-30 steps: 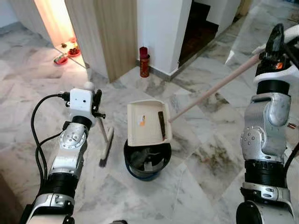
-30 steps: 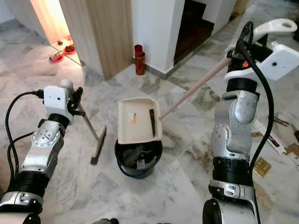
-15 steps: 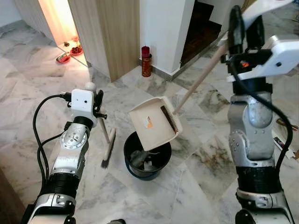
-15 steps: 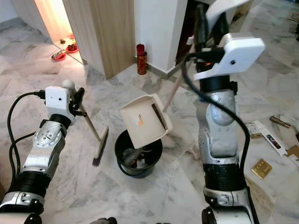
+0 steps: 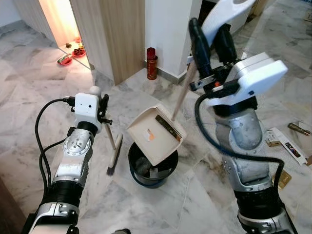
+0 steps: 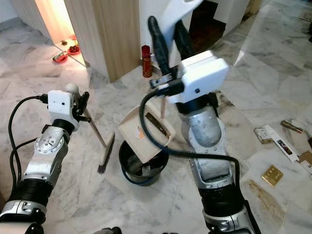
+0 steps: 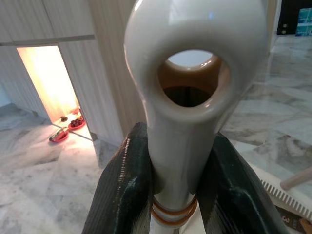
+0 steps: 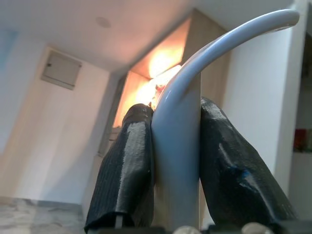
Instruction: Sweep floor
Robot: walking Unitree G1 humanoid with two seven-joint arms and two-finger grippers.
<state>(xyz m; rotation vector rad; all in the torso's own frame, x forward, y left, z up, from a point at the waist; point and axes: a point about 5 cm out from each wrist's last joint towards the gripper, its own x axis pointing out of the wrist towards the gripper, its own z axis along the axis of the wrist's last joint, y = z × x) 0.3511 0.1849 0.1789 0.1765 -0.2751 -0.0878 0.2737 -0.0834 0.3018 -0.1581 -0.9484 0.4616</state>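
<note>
Since the earlier frame the right end effector [image 5: 209, 41] had swung its arm inward, tipping the dustpan [image 5: 155, 135] steeply over the black bin [image 5: 152, 171]. It gripped the dustpan's handle, the right wrist view showing both fingers [image 8: 126, 165] pressed against the white grip. The left end effector [image 7: 178, 185] clamped the broom [image 5: 113, 151], whose bristles rested on the floor [image 5: 195, 204] just beside the bin.

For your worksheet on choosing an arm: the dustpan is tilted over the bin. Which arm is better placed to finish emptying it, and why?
The right. Its gripper is shut on the dustpan handle, with the dustpan tilted over the black bin. The left gripper is busy holding the broom upright beside the bin.
</note>
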